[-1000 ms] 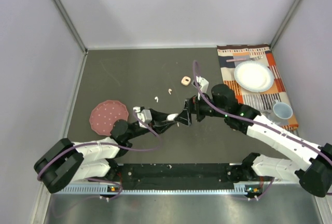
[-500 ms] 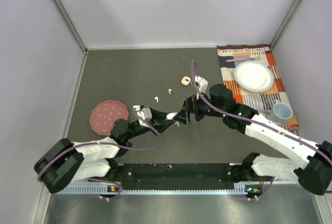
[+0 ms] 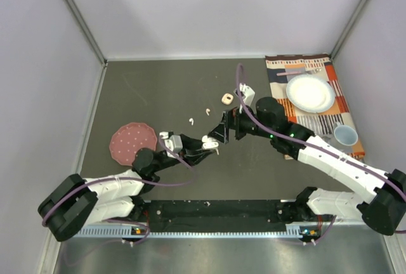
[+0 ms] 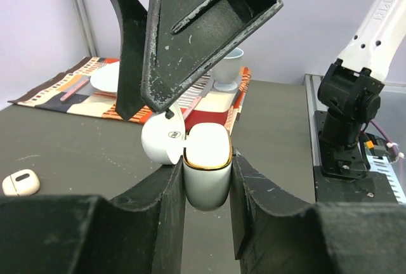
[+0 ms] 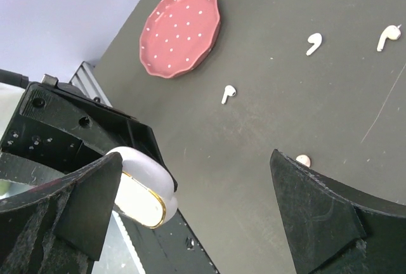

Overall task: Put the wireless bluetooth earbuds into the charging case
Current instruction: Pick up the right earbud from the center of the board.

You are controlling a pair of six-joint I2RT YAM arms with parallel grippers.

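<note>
Left fingers (image 4: 158,204) pinch the open case (image 4: 206,172); right fingers (image 4: 203,26), spread and empty, hang just above its lid (image 4: 162,141) and could knock it shut. Earbuds (image 5: 228,93) lie loose nearby.

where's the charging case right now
The charging case sits clamped in the left tool, lid open, centre of the top view, right of the pink plate.

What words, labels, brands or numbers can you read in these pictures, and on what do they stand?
Small round mark on the open lid of the charging case: too small to read.
Dark lettering on the right arm's white link: cut off, unreadable.
No other text visible.
</note>
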